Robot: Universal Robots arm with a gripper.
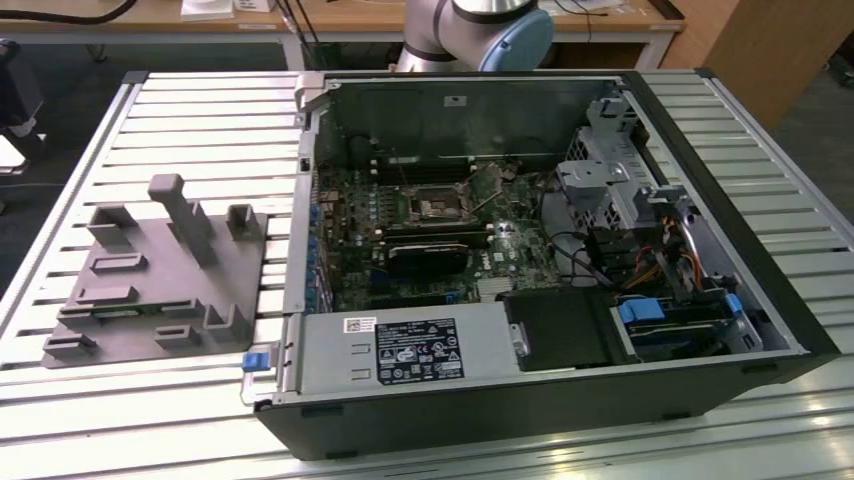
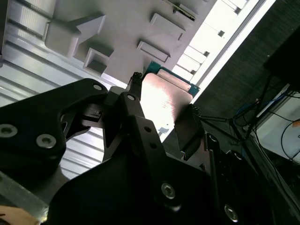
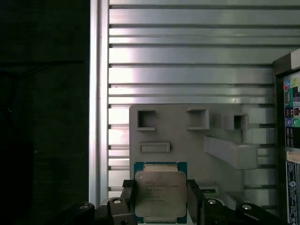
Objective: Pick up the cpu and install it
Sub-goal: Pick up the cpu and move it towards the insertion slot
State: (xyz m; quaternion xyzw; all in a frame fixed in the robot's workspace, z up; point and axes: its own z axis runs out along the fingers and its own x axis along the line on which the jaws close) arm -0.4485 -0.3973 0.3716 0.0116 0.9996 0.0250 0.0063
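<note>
The gripper (image 3: pixel 161 200) (image 2: pixel 164 93) was closed on the cpu (image 3: pixel 161 192) (image 2: pixel 161 101), its two black fingers (image 3: pixel 194 199) (image 2: pixel 131 108) pressed against opposite edges of the chip, so the chip sat clamped between them in both wrist views. The cpu showed a shiny silver-grey metal top with a green rim around it, and in the first wrist view its flat face was turned to the camera. It was held up clear of the grey plastic tray (image 3: pixel 187 136) (image 2: pixel 122 28), whose raised blocks and square pockets lay beyond the chip in both wrist views. Under the tray ran the slatted metal table (image 3: pixel 187 70) (image 2: pixel 28 51), bright where the light struck its ribs. One edge of the computer case (image 3: pixel 293 140), with a label on it, stood just beside the tray in the first wrist view. In the exterior view the tray (image 1: pixel 147 280) lay on the table (image 1: pixel 200 110) at the exterior view's left, just beside the open computer case (image 1: pixel 747 260), which filled the middle and the exterior view's right. Inside the case, the dark square socket (image 1: pixel 438 207) with its metal frame sat on the green board, a little above the middle of the frame. The base of the arm (image 1: pixel 467 30) rose at the top middle of the frame, behind the case
</note>
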